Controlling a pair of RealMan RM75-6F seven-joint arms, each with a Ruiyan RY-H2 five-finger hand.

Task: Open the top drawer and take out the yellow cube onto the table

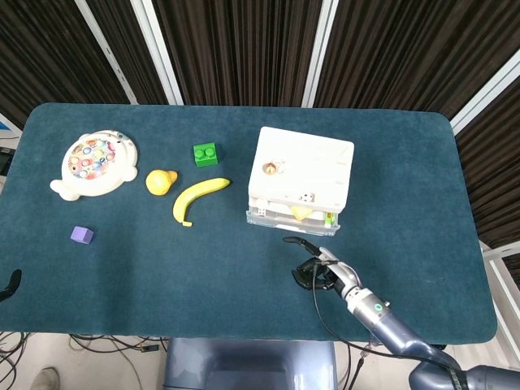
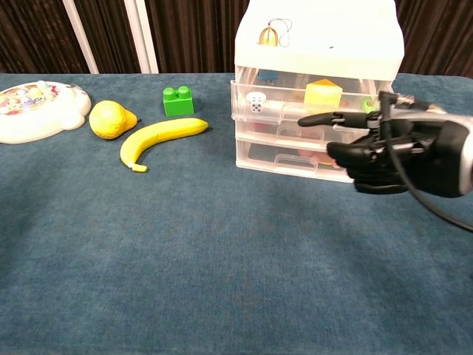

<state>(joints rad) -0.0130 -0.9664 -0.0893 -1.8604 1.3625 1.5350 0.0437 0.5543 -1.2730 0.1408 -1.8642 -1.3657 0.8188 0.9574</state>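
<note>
Drawers stacked three high make up the white plastic drawer unit [image 2: 318,89], which stands on the blue table [image 2: 185,259] with its clear fronts facing the robot. The top drawer [image 2: 295,100] sits slightly forward of the white lid, as the head view shows by the narrow strip of its contents visible past the lid's edge. Inside it the yellow cube [image 2: 323,93] lies near the middle, just right of a small white die [image 2: 256,101] with dark spots; a green piece [image 2: 367,106] shows at the drawer's right end. The yellow cube rests with a sloped top edge rising to a peak, so no long axis can be made out through the plastic. The lower two drawers hold something reddish, too blurred to name. A small golden bell [image 2: 267,34] stands on the unit's lid.

The right hand [image 2: 392,151] hangs in front of the unit's right side, apart from the drawer fronts in the head view, with one finger stretched out level toward the left and the others curled in; it holds nothing. The left hand shows only as a dark tip [image 1: 10,284] at the table's near left edge, and how its fingers lie cannot be told.

Left of the unit lie a banana [image 2: 160,139], a yellow pear [image 2: 109,119], a green brick [image 2: 178,101], a round fishing toy [image 2: 37,109] and a purple cube [image 1: 81,236].
</note>
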